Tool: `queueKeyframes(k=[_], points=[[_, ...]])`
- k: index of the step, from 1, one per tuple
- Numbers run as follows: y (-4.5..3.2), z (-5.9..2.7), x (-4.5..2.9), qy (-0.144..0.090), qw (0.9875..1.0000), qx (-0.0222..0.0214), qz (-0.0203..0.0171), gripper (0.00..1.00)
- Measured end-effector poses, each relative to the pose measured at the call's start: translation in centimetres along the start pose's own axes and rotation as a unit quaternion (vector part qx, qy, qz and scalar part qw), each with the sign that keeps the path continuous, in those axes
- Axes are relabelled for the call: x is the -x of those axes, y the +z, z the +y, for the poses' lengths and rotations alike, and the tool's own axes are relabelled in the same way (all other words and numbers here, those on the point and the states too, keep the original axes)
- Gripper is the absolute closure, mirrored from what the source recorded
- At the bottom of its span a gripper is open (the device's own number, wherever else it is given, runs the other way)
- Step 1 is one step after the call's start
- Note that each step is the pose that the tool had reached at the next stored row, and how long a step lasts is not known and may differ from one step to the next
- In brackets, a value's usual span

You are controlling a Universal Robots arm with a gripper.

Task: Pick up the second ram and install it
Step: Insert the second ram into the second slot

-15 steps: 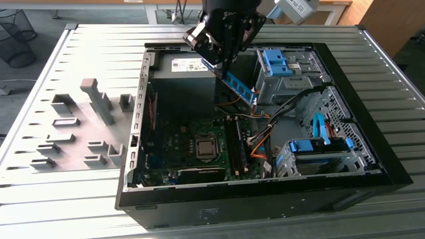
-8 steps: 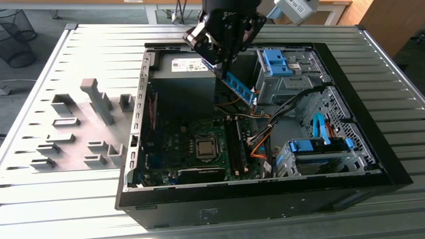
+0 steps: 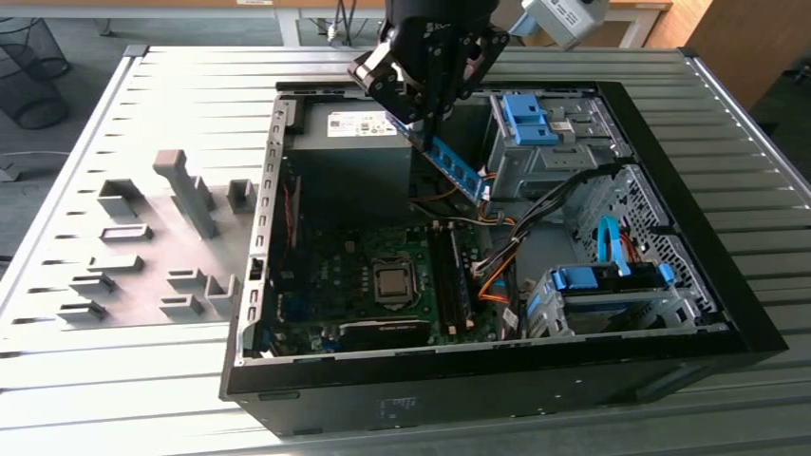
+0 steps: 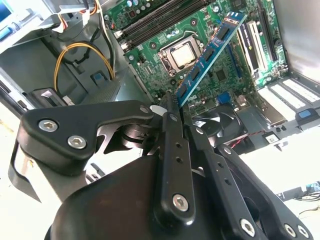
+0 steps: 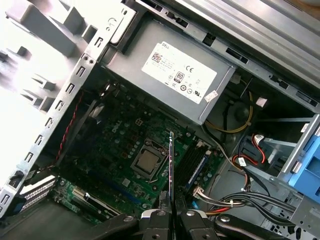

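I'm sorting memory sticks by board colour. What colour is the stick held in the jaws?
Blue-green, with small dark chips: the second ram shows best in the second wrist view.

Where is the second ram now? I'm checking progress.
In the exterior view the second ram hangs tilted in the gripper, above the open case's motherboard.

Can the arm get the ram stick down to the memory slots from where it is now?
Probably yes. The gripper is shut on the ram stick above the open case, and nothing lies between it and the memory slots. The orange cables run close beside the slots, so clearance there looks tight.
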State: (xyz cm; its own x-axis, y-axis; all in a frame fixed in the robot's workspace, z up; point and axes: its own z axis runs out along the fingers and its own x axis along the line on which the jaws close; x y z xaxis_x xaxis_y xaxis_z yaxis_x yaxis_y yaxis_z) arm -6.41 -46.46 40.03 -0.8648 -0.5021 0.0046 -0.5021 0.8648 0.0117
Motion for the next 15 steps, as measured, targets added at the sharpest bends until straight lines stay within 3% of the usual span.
queueKeyframes(k=[15], points=[[0.04, 0.00, 0.00, 0.015, 0.9999, 0.0001, -0.0002, 0.86]])
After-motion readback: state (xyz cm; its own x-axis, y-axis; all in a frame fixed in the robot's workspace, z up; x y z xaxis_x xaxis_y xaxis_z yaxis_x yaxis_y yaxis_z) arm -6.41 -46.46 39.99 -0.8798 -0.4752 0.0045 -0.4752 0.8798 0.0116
